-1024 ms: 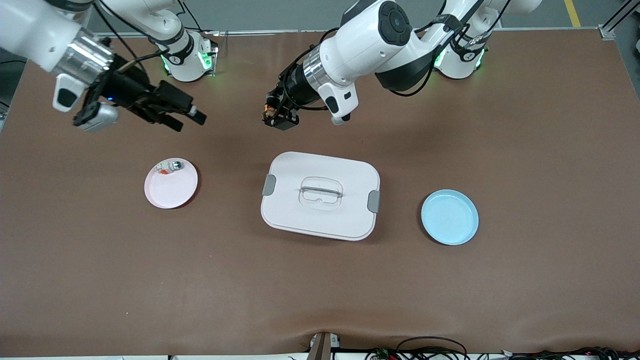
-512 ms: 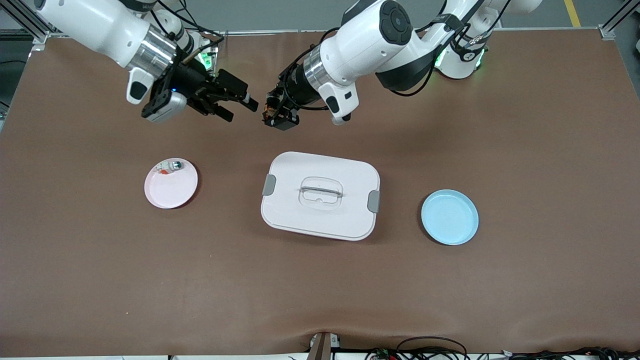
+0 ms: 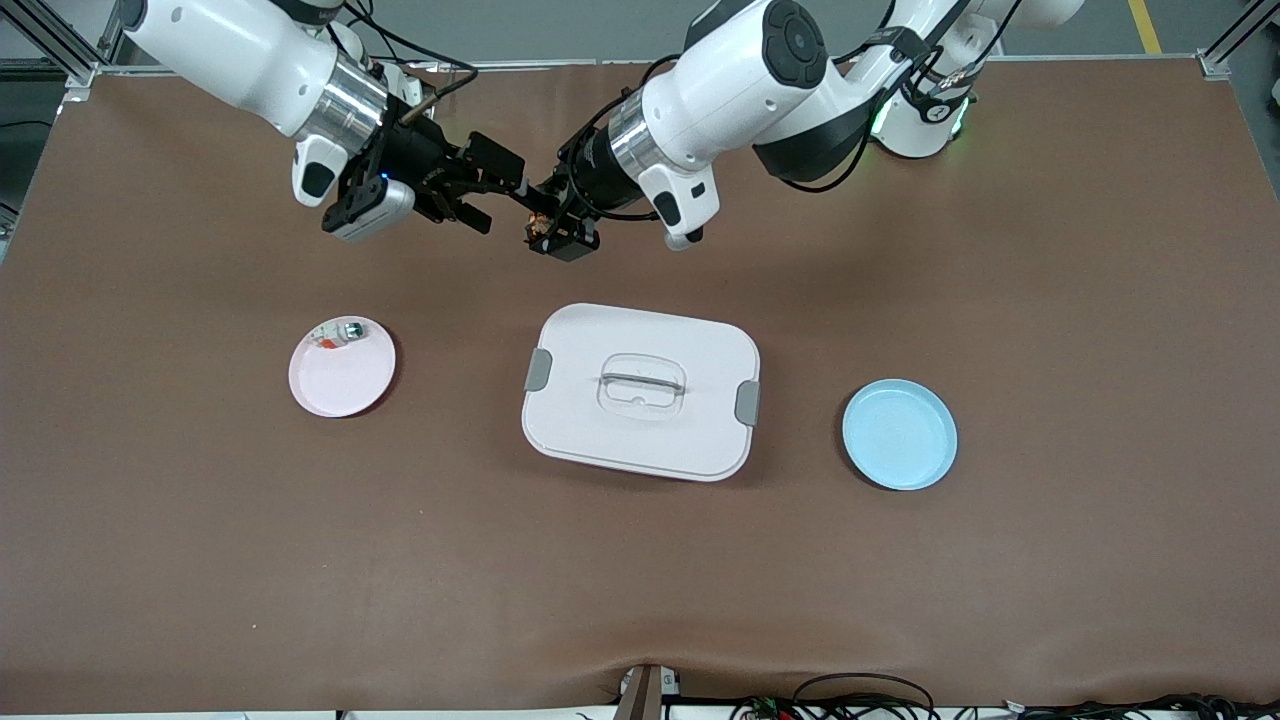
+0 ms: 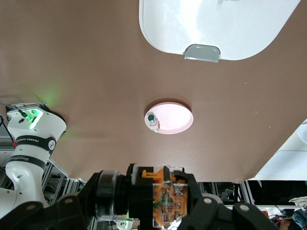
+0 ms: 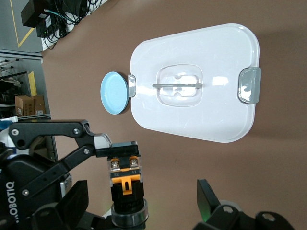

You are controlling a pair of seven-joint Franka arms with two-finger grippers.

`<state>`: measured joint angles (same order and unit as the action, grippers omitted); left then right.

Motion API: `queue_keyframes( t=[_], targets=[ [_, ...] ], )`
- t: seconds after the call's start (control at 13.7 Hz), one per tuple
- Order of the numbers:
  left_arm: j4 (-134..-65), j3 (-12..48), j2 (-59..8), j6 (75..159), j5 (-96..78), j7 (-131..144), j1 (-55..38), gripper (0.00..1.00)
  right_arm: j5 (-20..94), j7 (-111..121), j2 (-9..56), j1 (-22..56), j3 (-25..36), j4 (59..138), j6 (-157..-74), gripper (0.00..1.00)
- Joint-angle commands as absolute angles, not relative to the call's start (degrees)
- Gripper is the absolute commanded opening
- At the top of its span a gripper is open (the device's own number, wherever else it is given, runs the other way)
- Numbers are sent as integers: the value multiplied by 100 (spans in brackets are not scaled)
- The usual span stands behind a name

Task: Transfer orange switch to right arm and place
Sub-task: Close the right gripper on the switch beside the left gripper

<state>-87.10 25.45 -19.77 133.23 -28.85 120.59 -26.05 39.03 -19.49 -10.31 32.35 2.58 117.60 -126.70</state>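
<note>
Above a brown tabletop (image 3: 1050,250), two white robot arms met in mid-air over the bare stretch between their bases and a white lidded box (image 3: 641,390). The left tool (image 3: 548,222) was pinched on the orange switch (image 3: 541,217), a tiny black blocky part with an orange middle piece, holding it clear of the tabletop. In the right wrist view, the orange switch (image 5: 124,176) sat clamped between the left tool's black fingers (image 5: 117,149).

The right tool (image 3: 500,195) pointed toward the switch, just beside it, with its fingers spread wide. One right finger (image 5: 208,194) showed well apart from the switch, and whether any finger touched it could not be told.

On the tabletop, the white lidded box lay in the middle. A pink plate (image 3: 342,385) rested toward the right arm's end, carrying a whitish part with a green end (image 3: 340,335) near its rim. A blue plate (image 3: 899,434) rested toward the left arm's end.
</note>
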Motion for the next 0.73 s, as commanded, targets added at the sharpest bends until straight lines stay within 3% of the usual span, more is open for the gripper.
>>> queue_keyframes(
  t=[0.0, 0.66],
  targets=[
    [-8719, 2540, -1890, 13342, -2769, 12252, -2601, 40, 4017, -1960, -1081, 3349, 308, 11883, -12770, 100],
    [-8710, 2540, -1872, 13342, -2769, 12243, -2628, 40, 4280, -1671, -932, 3525, 316, 11830, -12902, 100]
  ],
)
